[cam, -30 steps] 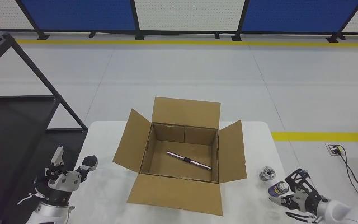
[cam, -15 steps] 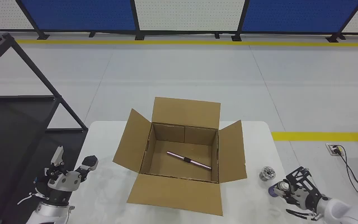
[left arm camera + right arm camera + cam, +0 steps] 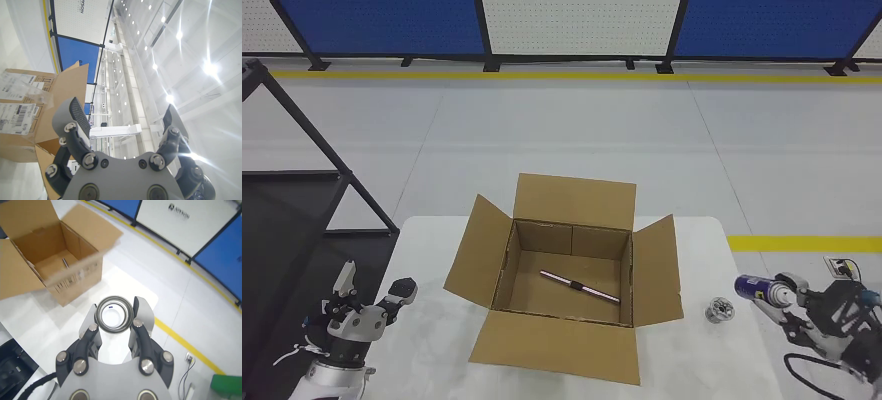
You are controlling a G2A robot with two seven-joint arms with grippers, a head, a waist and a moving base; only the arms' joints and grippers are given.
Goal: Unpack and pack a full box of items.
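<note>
Right claw (image 3: 790,300), nearest me at the right edge of the surface (image 3: 442,350): I am reading its fingers (image 3: 140,311) as pressing in from both sides on a blue can (image 3: 760,288), which is sticking out ahead of the claw toward the box. The top view is giving me the can's blue side. The right wrist view is giving me its round metal end, sitting squarely between the two fingers.

Left claw (image 3: 123,111), at the near left corner of the surface: its fingers are standing wide apart with nothing between them. Its wrist view is looking up at ceiling lights, with the box's labelled outer wall rising beside it.

A small silvery round item (image 3: 720,310) is lying on the surface between the can and the box, apart from both.

The cardboard box (image 3: 575,203) is standing mid-surface with all four flaps folded out. A slim dark pen (image 3: 580,287) is lying diagonally on its floor.

Beyond, a yellow floor line (image 3: 562,74) is running along blue and white panels.
</note>
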